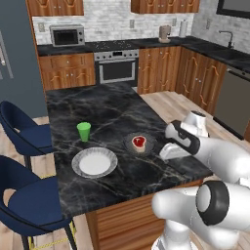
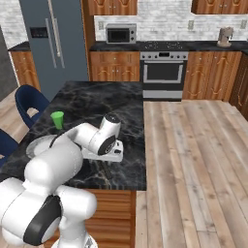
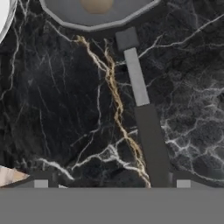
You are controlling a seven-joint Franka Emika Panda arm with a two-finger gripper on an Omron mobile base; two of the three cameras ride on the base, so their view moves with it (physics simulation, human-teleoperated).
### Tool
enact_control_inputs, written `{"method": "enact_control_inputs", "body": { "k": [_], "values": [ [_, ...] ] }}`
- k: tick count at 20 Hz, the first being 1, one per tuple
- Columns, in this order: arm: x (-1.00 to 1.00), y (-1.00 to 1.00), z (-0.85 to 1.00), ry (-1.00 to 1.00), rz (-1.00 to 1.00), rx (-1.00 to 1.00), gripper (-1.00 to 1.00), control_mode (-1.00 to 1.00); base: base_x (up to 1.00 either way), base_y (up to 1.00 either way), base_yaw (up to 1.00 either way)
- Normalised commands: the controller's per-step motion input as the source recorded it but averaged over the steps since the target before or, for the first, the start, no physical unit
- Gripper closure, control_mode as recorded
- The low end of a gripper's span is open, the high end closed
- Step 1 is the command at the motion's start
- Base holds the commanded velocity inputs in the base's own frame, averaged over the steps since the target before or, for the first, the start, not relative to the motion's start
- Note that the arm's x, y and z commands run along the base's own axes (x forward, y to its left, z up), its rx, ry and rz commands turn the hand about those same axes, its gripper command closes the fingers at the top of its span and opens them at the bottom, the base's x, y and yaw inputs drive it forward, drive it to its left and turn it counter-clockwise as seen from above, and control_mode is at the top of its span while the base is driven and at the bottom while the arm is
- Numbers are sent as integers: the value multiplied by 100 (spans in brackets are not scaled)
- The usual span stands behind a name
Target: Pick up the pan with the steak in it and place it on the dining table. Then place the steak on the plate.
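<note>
The pan rests on the dining table with the red steak inside it. To its left lies the white plate. My gripper hangs low just right of the pan, over its handle. In the hand view the pan and steak are at the top, and the long handle runs down between my fingertips. My gripper is open, its jaws wide apart on either side of the handle and not touching it. A sliver of the plate shows at top left.
A small green cup stands behind the plate. Blue chairs line the table's left side. The table's right edge is close under my arm, with wooden floor beyond. Counters and an oven stand along the far wall.
</note>
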Motion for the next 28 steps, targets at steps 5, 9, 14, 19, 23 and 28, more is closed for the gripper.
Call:
{"method": "enact_control_inputs", "body": {
  "k": [5, 9, 14, 19, 23, 28],
  "values": [
    [5, 36, 38, 3, -14, 7, -100, -100, 0, 0, 0],
    [37, 44, 22, 5, -15, 0, -100, -100, 0, 0, 0],
    [61, 35, 16, 6, -18, -2, -100, -100, 0, 0, 0],
    [-22, 18, 42, -16, -8, -6, -100, -100, 0, 0, 0],
    [-13, 19, 21, -14, -4, -9, -100, -100, 0, 0, 0],
    [-4, 10, 4, -4, 1, -5, -100, -100, 0, 0, 0]
  ]
}}
